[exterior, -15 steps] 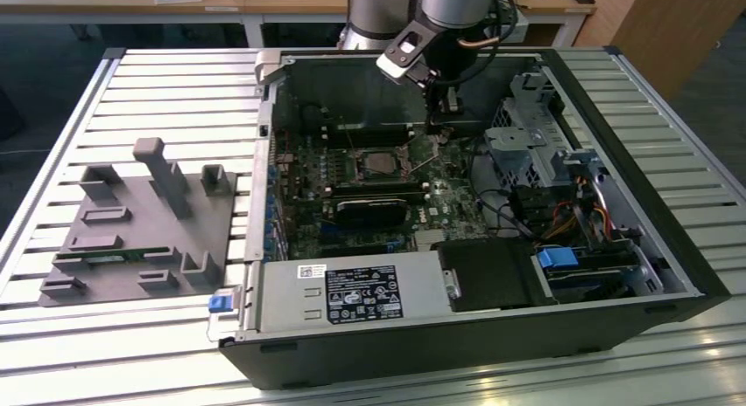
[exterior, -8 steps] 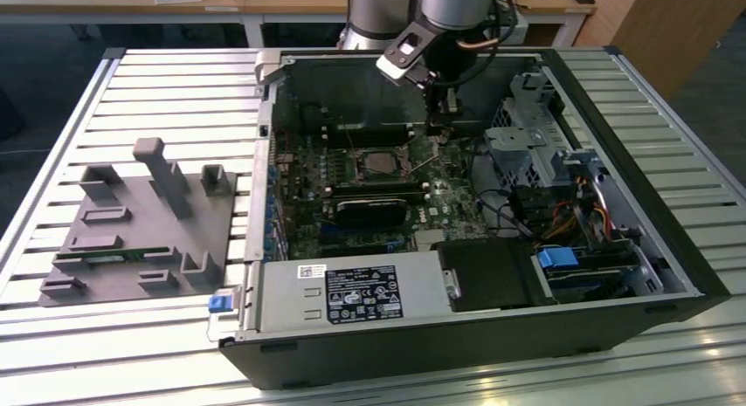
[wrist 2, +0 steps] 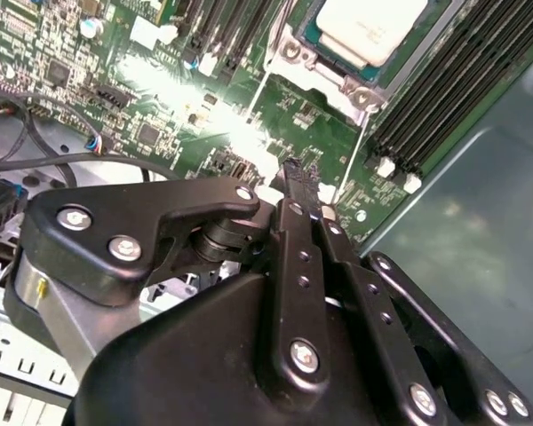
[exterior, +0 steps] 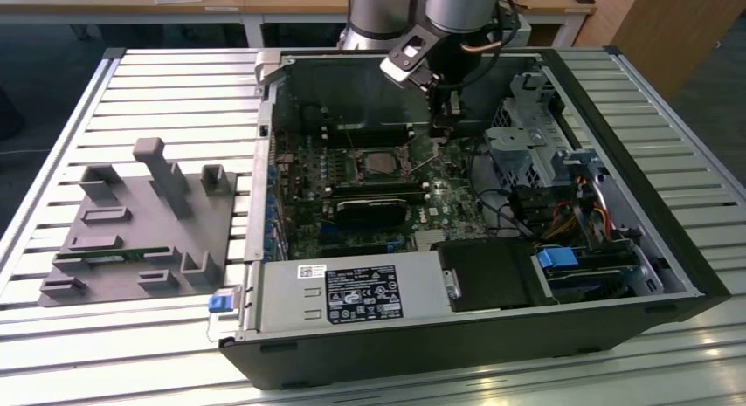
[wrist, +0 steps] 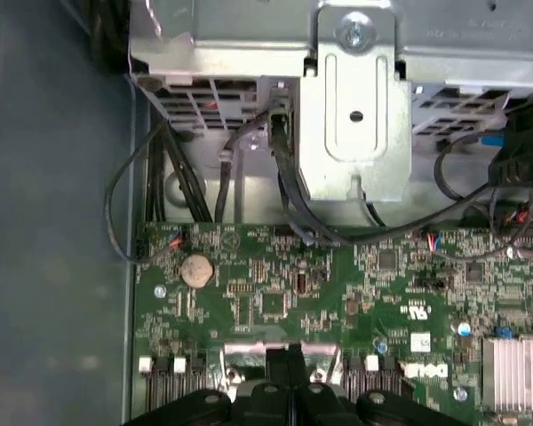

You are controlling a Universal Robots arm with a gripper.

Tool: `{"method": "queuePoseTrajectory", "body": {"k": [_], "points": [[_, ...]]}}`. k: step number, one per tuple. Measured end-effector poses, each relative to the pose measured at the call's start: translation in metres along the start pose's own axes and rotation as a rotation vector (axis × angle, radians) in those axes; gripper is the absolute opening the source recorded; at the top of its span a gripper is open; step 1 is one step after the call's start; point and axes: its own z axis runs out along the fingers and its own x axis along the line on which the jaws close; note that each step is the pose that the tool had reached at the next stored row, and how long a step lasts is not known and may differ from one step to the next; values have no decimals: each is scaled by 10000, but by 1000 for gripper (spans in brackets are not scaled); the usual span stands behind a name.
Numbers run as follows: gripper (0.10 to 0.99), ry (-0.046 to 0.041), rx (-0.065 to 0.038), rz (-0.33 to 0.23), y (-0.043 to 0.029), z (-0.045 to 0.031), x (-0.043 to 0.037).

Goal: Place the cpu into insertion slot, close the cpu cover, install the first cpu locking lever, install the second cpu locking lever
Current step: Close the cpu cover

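Looking down through the second wrist view, I see the cpu [wrist 2: 370, 27] seated in the insertion slot [exterior: 376, 164], its pale metal top facing up. The cpu cover [wrist 2: 293, 53] frames it in silvery metal and seems to lie flat over the chip's edges, though I can't be sure from this angle. Two thin wire locking levers, one [wrist 2: 259, 89] and the other [wrist 2: 359, 146], run out from the socket's corners across the green motherboard [wrist: 275, 293].

The gripper [wrist 2: 293, 170] hangs just beside the socket, low over the board, with its jaws pressed together; nothing is pinched between them. In the first wrist view the black fingers [wrist: 280, 366] meet in a thin seam, near a round coin battery [wrist: 196, 269].

Long black memory slots [wrist 2: 435, 98] flank the socket. Beyond stands a metal drive cage [wrist: 355, 115] with dark cables. The open computer case [exterior: 466, 336] lies on a slatted table [exterior: 175, 83], with a grey fixture tray [exterior: 140, 223] on the exterior view's left.
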Motion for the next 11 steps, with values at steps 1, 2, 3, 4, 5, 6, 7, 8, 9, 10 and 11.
{"method": "queuePoseTrajectory", "body": {"k": [1,2,3,4,5,6,7,8,9,10,11], "points": [[106,-1,0,15,18,7,2],[106,-2,0,28,36,13,6],[106,-3,1,34,55,19,11],[106,-5,1,35,69,27,17],[106,-6,1,35,82,35,24],[106,-9,2,36,96,41,32],[106,-12,3,36,111,47,40],[106,-13,6,35,124,52,47],[106,-16,8,35,136,57,54],[106,-18,10,35,150,62,60],[106,-20,13,34,162,66,65]]}}
